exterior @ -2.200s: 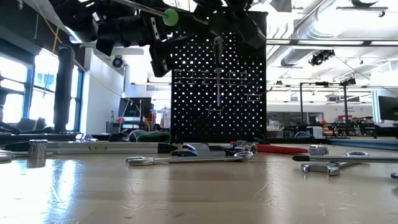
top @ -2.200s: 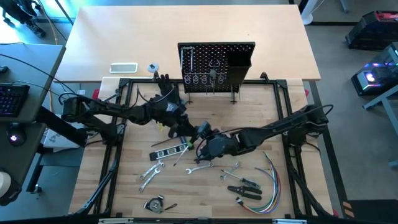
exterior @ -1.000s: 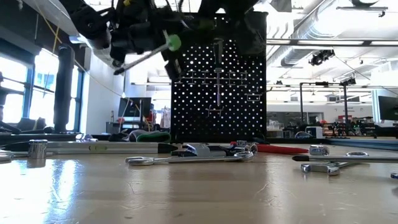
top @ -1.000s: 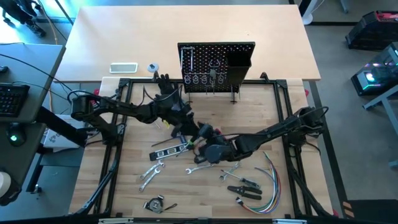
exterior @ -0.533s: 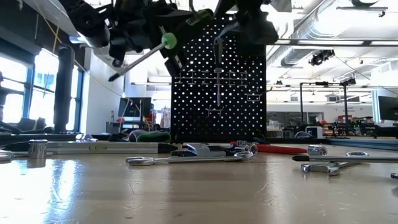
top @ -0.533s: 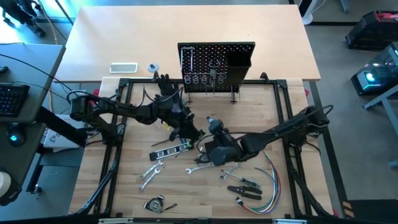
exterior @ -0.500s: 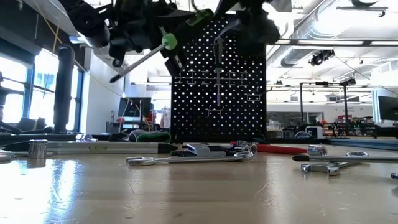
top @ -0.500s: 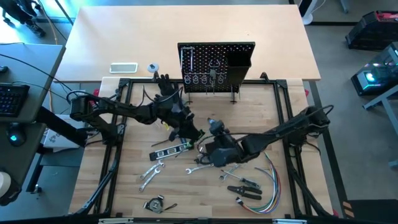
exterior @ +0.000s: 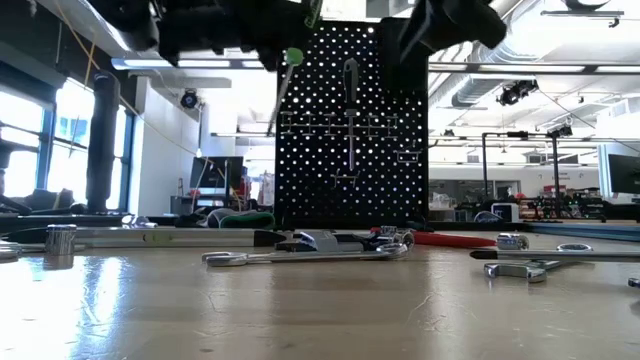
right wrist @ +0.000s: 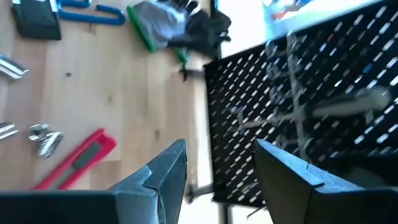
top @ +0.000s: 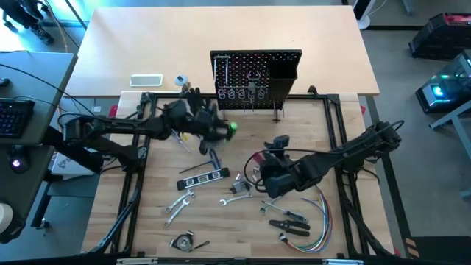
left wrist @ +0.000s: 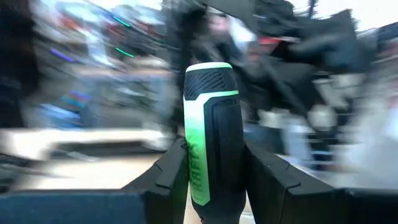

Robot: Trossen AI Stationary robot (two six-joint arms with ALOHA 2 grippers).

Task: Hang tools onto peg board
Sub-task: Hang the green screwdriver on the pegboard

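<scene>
Since a moment ago the left gripper [top: 218, 129] has swung away from the middle of the table toward the far edge, and now hangs just in front of the peg board [top: 255, 77]. The right gripper [top: 277, 146] has pulled back from it toward the right.

The left gripper's fingers [left wrist: 169, 171] are pinched on a green-and-black handled tool [left wrist: 213, 127], most likely a screwdriver, though its tip is hidden in the wrist view; in the low view its shaft [exterior: 280, 98] slants down in front of the board's left side.

The right gripper is raised over the table's middle, fingers [right wrist: 163, 169] spread with nothing between them, and its wrist view looks down on the peg board's perforated face [right wrist: 292, 118], a red-handled tool [right wrist: 79, 158] and a blue-handled hex key [right wrist: 93, 11] lying flat on the wood.

The peg board stands upright at the far edge, with a black-handled tool [exterior: 350, 110] hanging at its centre. The black level [top: 204, 178] and several silver wrenches [top: 176, 204] lie near the table's middle; the pliers [top: 288, 218] lie toward the near right corner, beside a bundle of coloured wires [top: 318, 221].
</scene>
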